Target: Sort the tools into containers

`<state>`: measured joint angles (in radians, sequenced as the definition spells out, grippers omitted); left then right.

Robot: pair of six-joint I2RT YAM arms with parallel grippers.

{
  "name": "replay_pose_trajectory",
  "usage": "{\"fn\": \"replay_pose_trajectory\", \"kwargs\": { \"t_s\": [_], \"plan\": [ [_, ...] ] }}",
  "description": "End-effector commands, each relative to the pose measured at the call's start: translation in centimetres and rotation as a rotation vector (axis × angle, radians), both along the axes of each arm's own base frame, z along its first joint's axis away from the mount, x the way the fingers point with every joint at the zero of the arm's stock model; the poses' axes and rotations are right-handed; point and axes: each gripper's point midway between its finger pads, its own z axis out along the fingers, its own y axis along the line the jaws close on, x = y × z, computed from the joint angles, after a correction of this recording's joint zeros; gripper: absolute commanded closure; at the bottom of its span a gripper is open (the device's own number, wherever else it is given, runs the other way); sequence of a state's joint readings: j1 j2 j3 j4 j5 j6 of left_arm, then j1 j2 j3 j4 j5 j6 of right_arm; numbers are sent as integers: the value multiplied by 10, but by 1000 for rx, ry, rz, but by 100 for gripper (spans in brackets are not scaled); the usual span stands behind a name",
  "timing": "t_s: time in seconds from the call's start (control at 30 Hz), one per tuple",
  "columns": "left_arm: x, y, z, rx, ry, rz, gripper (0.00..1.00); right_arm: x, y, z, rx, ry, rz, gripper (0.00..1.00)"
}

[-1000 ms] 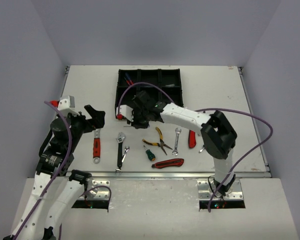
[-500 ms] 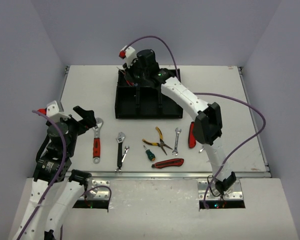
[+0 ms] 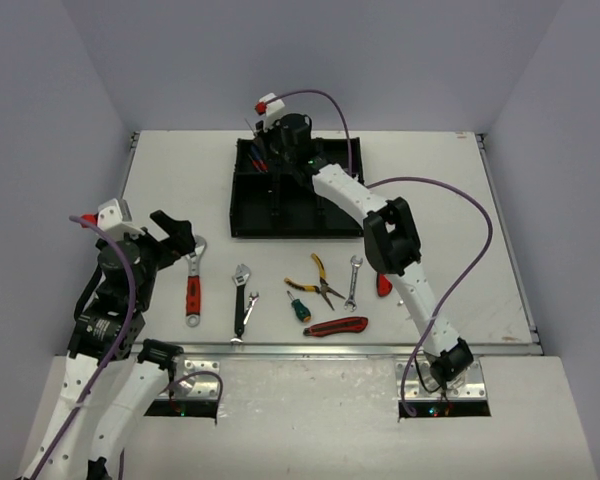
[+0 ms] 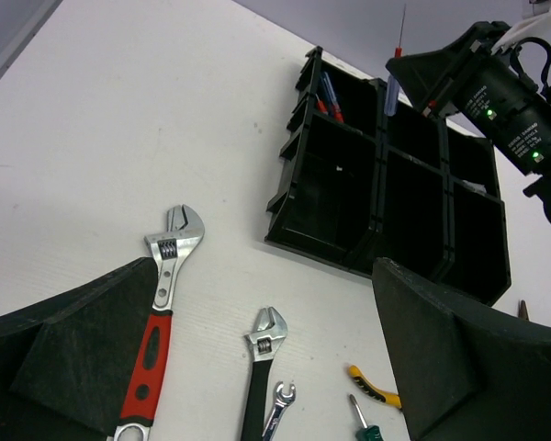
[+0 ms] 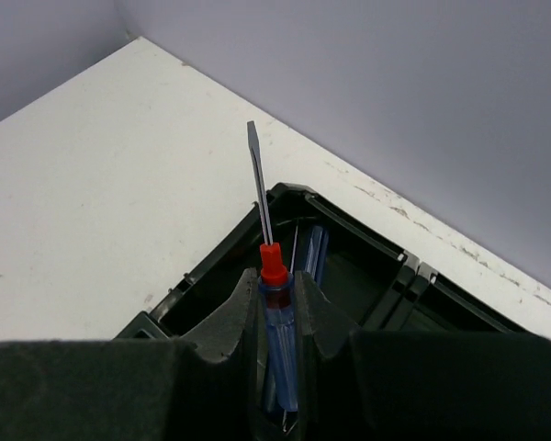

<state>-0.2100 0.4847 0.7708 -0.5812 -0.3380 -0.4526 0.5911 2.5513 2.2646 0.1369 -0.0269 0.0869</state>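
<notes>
Blue screwdriver (image 5: 276,363) pinched by right gripper (image 5: 277,299), plain only wrist-side.

L claw (image 3: 183,235) wide, R claw (image 5: 277,296) tight

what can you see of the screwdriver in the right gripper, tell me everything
The screwdriver has a clear blue, plastic-looking handle, a red collar and a thin bare metal shaft with a flat tip. The jaws of the right gripper are shut on its handle, with the shaft pointing up. It hangs over the far left compartment of the black tray, where other screwdrivers lie.
</notes>
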Motion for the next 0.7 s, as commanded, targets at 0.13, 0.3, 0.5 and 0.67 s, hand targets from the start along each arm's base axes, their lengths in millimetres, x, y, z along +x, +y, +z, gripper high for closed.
{"fn": "replay_pose_trajectory", "kwargs": {
  "t_s": [0.13, 0.3, 0.5, 0.67],
  "plan": [
    [4, -17, 10, 2, -20, -75, 0, 22, 5, 45, 112, -211, -15, 100],
    [1, -16, 12, -1, -31, -74, 0, 29, 7, 9, 87, -193, -12, 100],
    [1, -17, 13, -2, -34, -80, 0, 28, 5, 15, 107, -180, -9, 94],
    [1, -19, 13, -4, -37, -89, 0, 16, 5, 48, 115, -176, 23, 48]
  ]
}}
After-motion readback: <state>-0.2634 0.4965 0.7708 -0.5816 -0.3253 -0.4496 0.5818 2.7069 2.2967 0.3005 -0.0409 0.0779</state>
